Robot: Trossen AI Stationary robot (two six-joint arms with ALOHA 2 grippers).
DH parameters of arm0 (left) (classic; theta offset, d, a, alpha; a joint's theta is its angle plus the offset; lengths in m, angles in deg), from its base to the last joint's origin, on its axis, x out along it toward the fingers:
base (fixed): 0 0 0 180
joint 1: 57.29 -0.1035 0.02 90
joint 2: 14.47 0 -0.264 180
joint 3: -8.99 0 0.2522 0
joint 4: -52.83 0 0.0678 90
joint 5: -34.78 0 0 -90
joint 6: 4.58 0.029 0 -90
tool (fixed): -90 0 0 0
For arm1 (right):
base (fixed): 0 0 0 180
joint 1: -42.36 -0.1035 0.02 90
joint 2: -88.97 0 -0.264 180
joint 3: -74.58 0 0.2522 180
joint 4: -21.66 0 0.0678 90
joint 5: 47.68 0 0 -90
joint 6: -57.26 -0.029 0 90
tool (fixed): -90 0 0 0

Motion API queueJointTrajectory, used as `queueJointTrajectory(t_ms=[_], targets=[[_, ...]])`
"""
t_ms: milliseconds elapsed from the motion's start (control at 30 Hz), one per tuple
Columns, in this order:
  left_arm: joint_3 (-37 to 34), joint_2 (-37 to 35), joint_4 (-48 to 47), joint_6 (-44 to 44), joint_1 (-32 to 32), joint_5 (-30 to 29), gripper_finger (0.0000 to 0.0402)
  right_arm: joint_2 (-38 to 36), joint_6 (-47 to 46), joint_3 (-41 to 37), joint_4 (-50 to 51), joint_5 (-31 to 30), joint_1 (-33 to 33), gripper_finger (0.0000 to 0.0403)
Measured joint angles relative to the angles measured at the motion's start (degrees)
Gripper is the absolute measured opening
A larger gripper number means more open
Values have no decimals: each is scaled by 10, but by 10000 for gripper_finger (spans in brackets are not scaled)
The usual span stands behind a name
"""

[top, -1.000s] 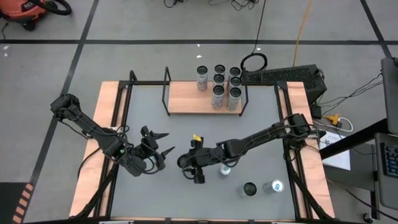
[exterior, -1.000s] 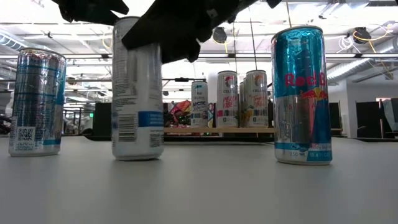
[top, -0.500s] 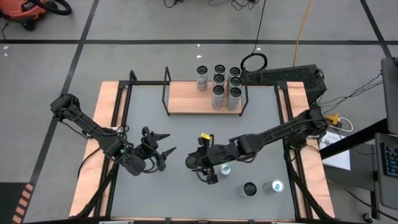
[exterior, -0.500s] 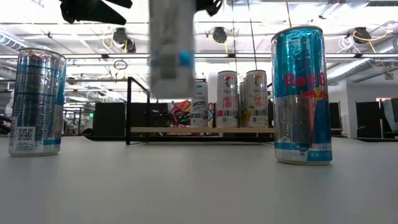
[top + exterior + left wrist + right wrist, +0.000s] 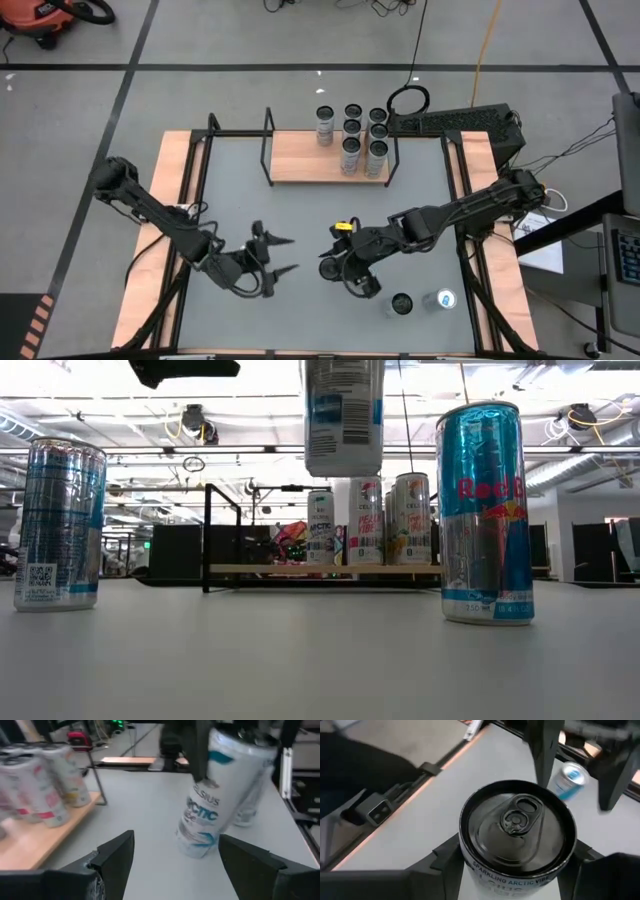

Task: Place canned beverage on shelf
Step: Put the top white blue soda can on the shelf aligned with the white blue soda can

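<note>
Above the grey counter (image 5: 300, 210), near its middle, the right gripper (image 5: 352, 272) is clamped on a white Celsius can (image 5: 343, 417) and holds it upright, clear of the surface. At the far edge stands the shelf (image 5: 310, 158), its light-wood board carrying a cluster of cans (image 5: 355, 135) at one end. Just beside the lifted can, the left gripper (image 5: 280, 256) hovers with its fingers spread apart and nothing between them.
</note>
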Motion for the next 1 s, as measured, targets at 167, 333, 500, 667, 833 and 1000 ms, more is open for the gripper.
queueJointTrajectory(t_ms=[167, 333, 500, 667, 833, 1000], targets=[[0, 54, 50, 13, -1, 1, 290, -1, 51, 0, -21, 40, 0, 187], [0, 70, 66, 10, -4, 1, 290, -1, 67, 0, -46, 42, 2, 187], [0, 70, 122, 48, -9, 64, 290, -1, 101, 0, -72, 83, 2, 187], [0, 70, 150, 99, -15, 122, 291, -1, 134, 0, -95, 120, 5, 187], [0, 70, 149, 103, -34, 203, 291, -1, 162, 0, -111, 133, 13, 187], [0, 70, 145, 104, -54, 248, 291, -1, 193, 0, -116, 187, 28, 187]])
